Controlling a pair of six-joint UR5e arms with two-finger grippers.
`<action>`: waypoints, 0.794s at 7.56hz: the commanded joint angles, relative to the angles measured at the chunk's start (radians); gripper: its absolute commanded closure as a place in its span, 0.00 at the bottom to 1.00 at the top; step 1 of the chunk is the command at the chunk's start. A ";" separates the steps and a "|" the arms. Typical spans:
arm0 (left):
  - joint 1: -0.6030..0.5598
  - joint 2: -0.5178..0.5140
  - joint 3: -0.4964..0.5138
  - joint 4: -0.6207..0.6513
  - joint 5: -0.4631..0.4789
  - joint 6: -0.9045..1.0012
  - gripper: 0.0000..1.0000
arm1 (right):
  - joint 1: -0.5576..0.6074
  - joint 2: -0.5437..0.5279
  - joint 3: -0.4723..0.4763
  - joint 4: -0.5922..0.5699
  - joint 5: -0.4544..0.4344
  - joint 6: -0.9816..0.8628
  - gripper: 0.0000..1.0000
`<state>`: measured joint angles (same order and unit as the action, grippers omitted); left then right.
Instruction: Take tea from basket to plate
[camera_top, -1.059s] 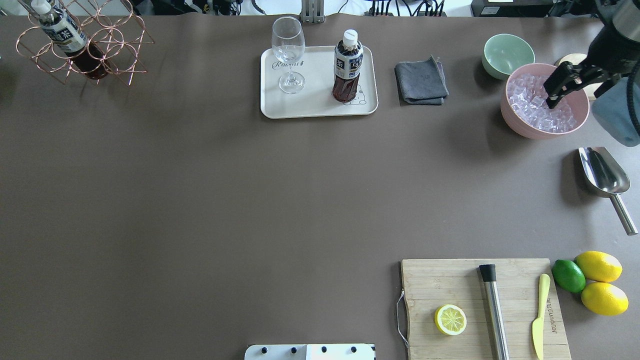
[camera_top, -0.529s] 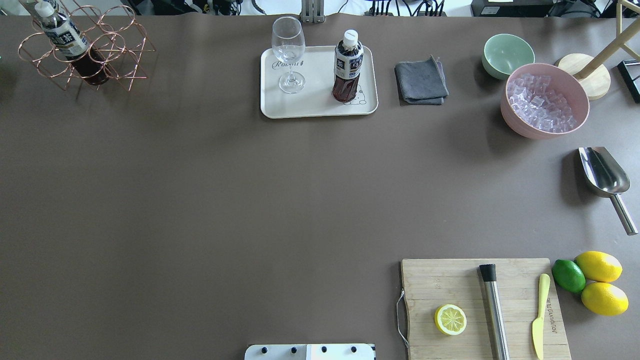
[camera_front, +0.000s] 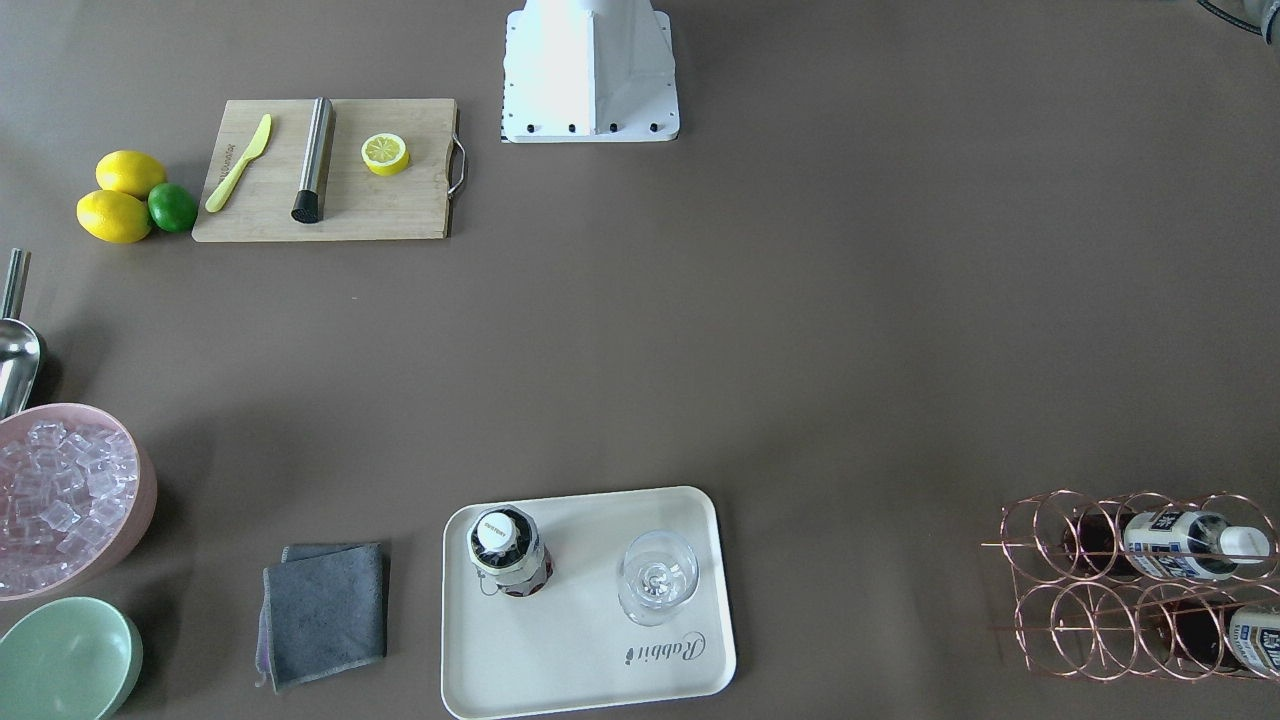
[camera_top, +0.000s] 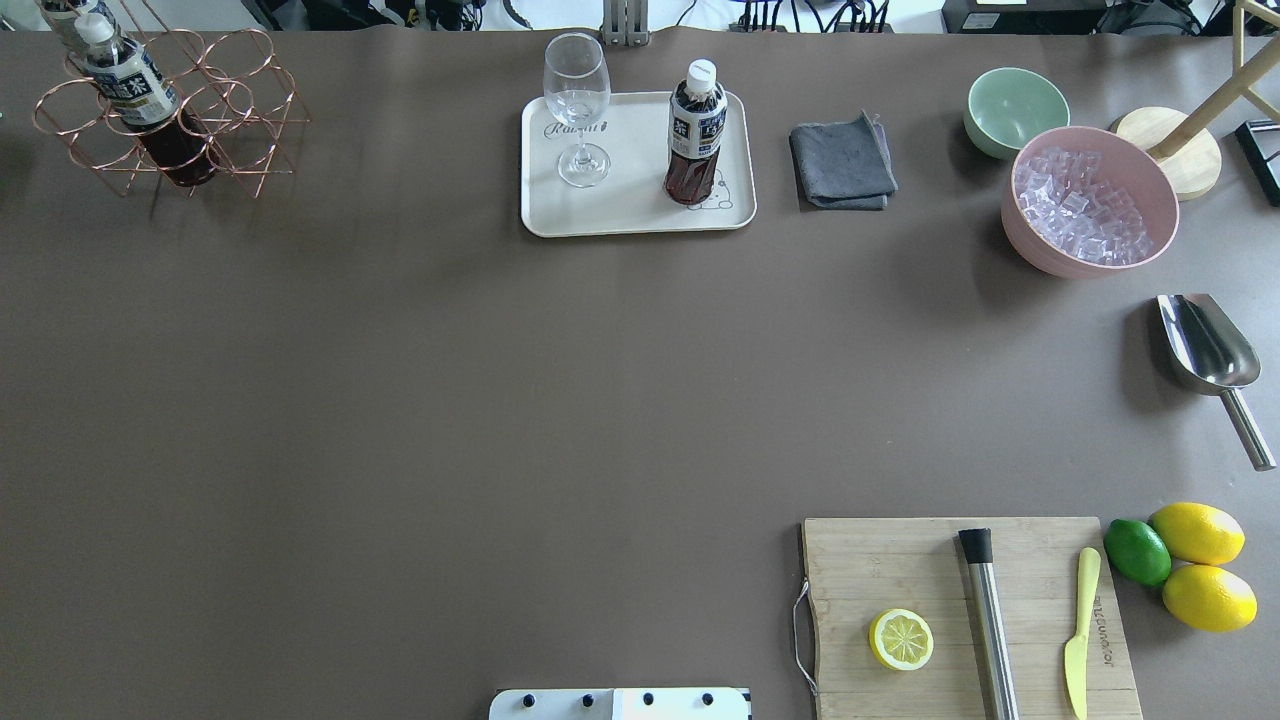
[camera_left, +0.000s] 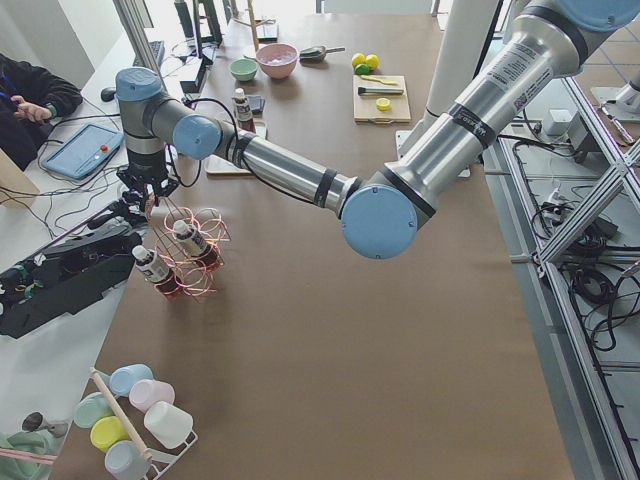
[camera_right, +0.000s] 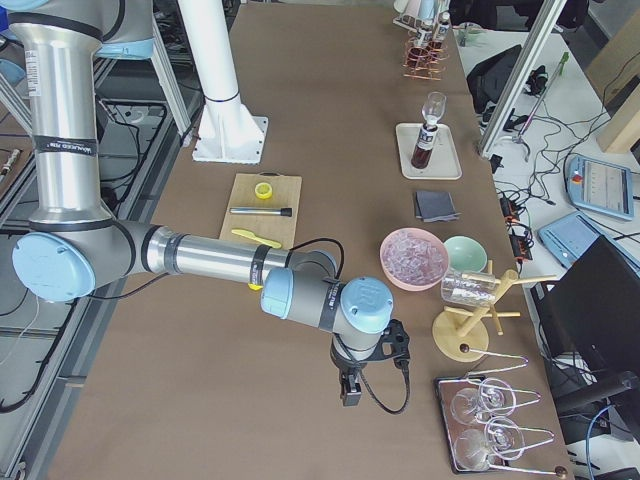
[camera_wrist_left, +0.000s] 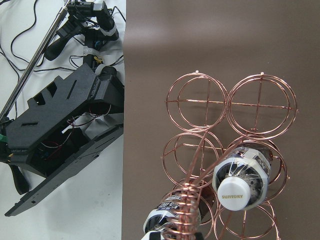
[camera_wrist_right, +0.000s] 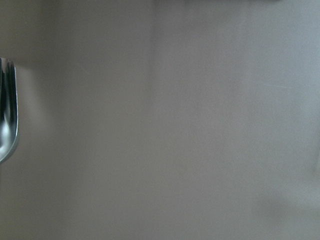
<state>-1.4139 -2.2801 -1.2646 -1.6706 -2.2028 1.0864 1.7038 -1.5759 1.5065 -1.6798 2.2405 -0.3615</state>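
Note:
One tea bottle stands upright on the cream plate, beside a stemmed glass; the front view shows it too. Two more tea bottles lie in the copper wire basket at the far left corner. The left wrist view looks down on the basket and a bottle cap. My left gripper is at the top wire of the basket; I cannot tell if it is open. My right gripper hangs over bare table near the right end; I cannot tell its state.
A pink bowl of ice, a mint bowl and a grey cloth lie right of the plate. A metal scoop lies at the right edge. A cutting board, two lemons and a lime are front right.
My right gripper, over the ice bowl a second ago, has left the overhead view. The bottle in the basket has shifted slightly toward the robot's side.

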 joint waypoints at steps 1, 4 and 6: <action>0.012 0.002 0.011 0.000 0.000 -0.002 1.00 | -0.026 -0.016 0.000 0.038 0.031 -0.013 0.00; 0.019 -0.002 0.025 0.000 0.009 -0.005 1.00 | -0.081 -0.016 0.070 0.035 0.050 0.033 0.00; 0.021 -0.012 0.027 0.000 0.011 -0.005 1.00 | -0.092 -0.047 0.092 0.040 0.042 0.021 0.00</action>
<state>-1.3950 -2.2859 -1.2402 -1.6705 -2.1935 1.0820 1.6220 -1.5935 1.5792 -1.6474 2.2863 -0.3332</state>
